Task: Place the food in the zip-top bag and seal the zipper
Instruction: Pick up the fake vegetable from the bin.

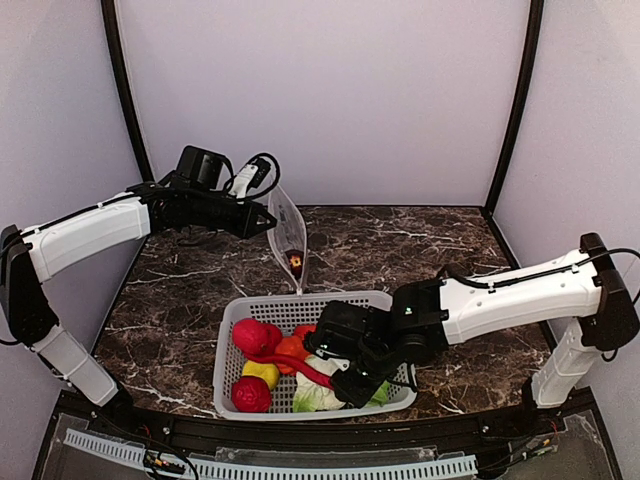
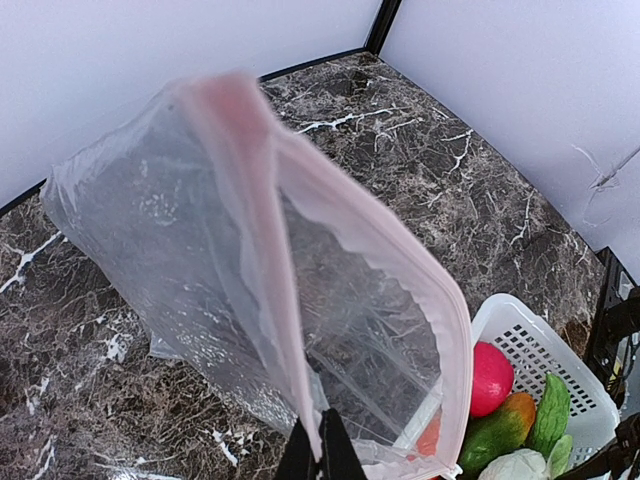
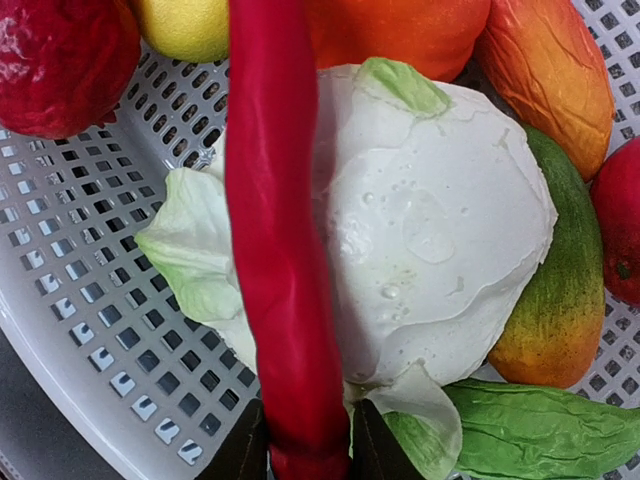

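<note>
My left gripper [image 1: 268, 222] is shut on the rim of the clear zip-top bag [image 1: 289, 240] and holds it up, mouth open, behind the basket. In the left wrist view the gripper [image 2: 320, 445] pinches the pinkish zipper strip [image 2: 262, 230], and an orange-red item [image 2: 431, 437] in the basket shows through the bag. My right gripper [image 1: 335, 372] is shut on a long red chili [image 1: 295, 367] over the basket. In the right wrist view the gripper [image 3: 308, 450] grips the chili [image 3: 275, 230] above a white cauliflower [image 3: 430, 230].
The white slotted basket [image 1: 228, 330] holds a red fruit [image 1: 255, 337], a yellow one [image 1: 261, 373], a red strawberry-like one [image 1: 251, 394], orange pieces [image 1: 293, 347] and green leaves. The right wrist view shows a mango [image 3: 555, 290] and a green vegetable [image 3: 545, 430].
</note>
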Robot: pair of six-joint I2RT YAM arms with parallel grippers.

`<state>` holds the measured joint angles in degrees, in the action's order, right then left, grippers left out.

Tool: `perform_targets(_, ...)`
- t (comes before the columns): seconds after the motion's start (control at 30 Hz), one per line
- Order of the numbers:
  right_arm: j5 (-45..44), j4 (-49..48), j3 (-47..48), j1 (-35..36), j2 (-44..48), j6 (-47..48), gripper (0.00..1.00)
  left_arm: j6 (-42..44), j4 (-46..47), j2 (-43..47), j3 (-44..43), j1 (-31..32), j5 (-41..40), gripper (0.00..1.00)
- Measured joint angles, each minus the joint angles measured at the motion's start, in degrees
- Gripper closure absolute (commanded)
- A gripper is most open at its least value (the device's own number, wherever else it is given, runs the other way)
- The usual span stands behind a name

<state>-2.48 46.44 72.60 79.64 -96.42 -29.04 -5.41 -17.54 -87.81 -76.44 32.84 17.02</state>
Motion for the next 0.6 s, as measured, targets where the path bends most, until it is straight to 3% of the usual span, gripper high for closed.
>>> perform_targets(0.27, -2.54, 0.74, 0.68, 0.24, 0.37, -0.37, 0.81, 0.0, 0.0, 0.0, 0.0, -0.02, 0.07, 0.99)
perform_targets(0.6, -4.87, 4.42, 2.54, 0.24, 7.02, -2.1, 0.81, -0.02, 0.0, 0.0, 0.0, -0.02, 0.07, 0.99)
